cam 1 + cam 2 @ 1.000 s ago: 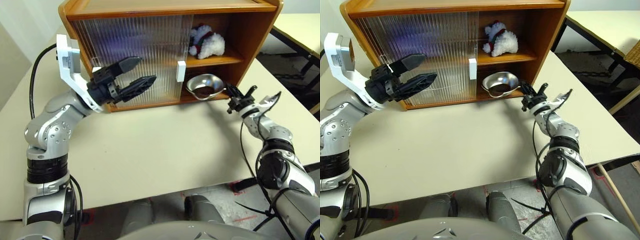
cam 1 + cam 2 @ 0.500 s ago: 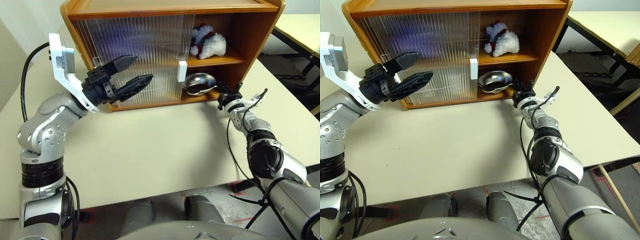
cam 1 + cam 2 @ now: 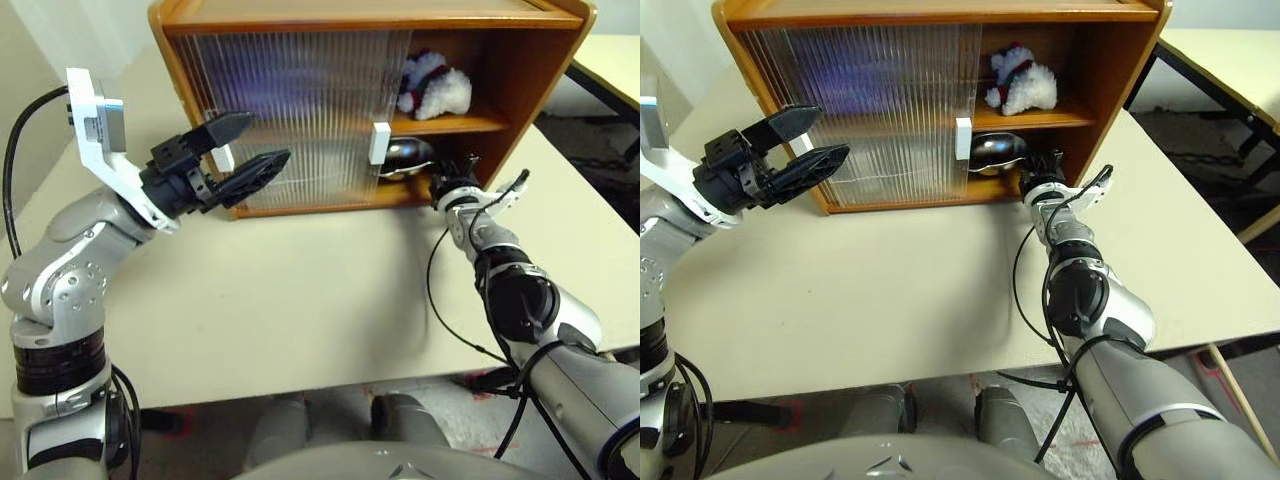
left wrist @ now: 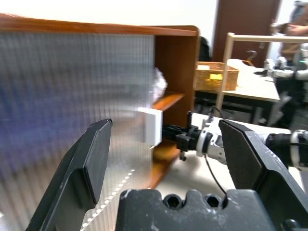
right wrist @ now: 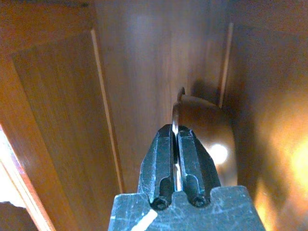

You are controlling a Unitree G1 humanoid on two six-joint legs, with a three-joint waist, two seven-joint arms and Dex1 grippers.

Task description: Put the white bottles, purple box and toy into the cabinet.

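Head views showed us the cabinet (image 3: 300,110) standing on the table (image 3: 300,300), its ribbed sliding door (image 3: 300,115) covering the left part and the right bay open. We noted the toy (image 3: 435,88) on the upper shelf, lying on its side, long axis along the shelf, red-and-green end towards the door. Below it, the steel bowl (image 3: 405,158) was tipped on the lower shelf. The left gripper (image 3: 235,155) hung before the door, jaws wide apart, empty. The right gripper (image 5: 175,144) was pinched together on the bowl's rim. We judged that a thin rim could slip, dropping the bowl.
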